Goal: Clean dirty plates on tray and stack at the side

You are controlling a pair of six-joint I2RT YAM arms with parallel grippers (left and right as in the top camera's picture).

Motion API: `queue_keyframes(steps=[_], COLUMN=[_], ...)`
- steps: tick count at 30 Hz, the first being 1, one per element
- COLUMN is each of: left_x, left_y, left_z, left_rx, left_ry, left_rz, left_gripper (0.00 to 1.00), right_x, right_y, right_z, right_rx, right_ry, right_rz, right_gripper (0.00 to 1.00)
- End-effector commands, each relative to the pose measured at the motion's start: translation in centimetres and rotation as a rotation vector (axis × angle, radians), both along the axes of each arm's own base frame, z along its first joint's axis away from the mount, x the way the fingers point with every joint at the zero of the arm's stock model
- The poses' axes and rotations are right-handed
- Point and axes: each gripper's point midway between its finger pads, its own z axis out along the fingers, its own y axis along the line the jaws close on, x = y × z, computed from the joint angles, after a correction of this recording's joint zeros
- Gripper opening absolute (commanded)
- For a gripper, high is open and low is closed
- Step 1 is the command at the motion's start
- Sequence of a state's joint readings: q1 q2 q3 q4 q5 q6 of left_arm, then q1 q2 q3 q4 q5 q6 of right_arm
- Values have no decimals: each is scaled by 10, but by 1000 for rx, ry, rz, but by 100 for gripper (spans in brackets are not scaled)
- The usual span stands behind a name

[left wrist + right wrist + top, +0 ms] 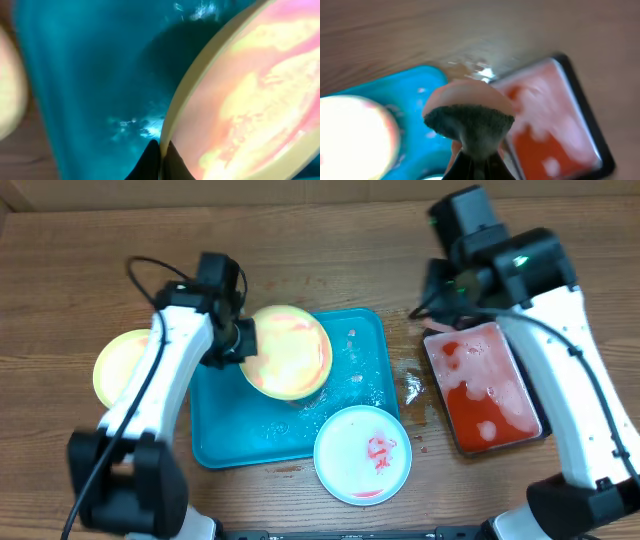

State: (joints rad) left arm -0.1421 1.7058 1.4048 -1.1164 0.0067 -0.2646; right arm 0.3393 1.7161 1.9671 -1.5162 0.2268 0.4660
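Note:
My left gripper point(240, 340) is shut on the rim of a yellow-green plate point(290, 352) smeared pink-red, holding it tilted above the turquoise tray point(215, 435). The left wrist view shows the jaws point(160, 152) pinching that plate's edge point(240, 100) over the tray point(90, 75). A second yellow-green plate point(122, 367) lies on the table left of the tray. A pale blue-white plate point(362, 455) with a red smear sits at the tray's front right corner. My right gripper point(437, 315) is shut on a sponge point(468, 117), above the table between the tray point(415, 85) and the black tray.
A black tray of red liquid point(485, 385) lies right of the turquoise tray, also in the right wrist view point(555, 115). Wet splashes mark the table point(412, 387) between the two trays. Bare wooden table lies behind and in front.

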Motion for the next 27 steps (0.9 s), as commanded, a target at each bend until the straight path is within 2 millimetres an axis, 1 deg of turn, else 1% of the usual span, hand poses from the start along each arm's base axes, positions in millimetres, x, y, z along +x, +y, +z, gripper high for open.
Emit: queue_keyframes(steps=[1, 4, 8, 13, 16, 20, 25, 27], left_x=[0, -8, -17, -22, -23, -22, -21, -21], left_y=[11, 16, 23, 27, 19, 10, 3, -1], left_z=[49, 69, 86, 111, 121, 134, 155, 160], left_rx=[113, 192, 346, 555, 616, 700, 827, 848], left_ry=[-130, -169, -193, -271, -321, -386, -481, -504], left_rz=[23, 28, 35, 54, 36, -6, -47, -58], left_gripper=[4, 4, 4, 4, 4, 4, 4, 4], right_x=[-3, -8, -14, -25, -33, -41, -44, -44], right_y=[-33, -56, -76, -85, -87, -88, -89, -89], right_z=[-11, -33, -68, -117, -143, -166, -178, -182], right_rx=[-14, -32, -48, -67, -72, -72, -68, -67], right_ry=[43, 106, 181, 256, 292, 311, 312, 310], right_rz=[-135, -197, -251, -273, -279, -304, -329, -329], right_gripper=[4, 4, 4, 4, 4, 4, 4, 4])
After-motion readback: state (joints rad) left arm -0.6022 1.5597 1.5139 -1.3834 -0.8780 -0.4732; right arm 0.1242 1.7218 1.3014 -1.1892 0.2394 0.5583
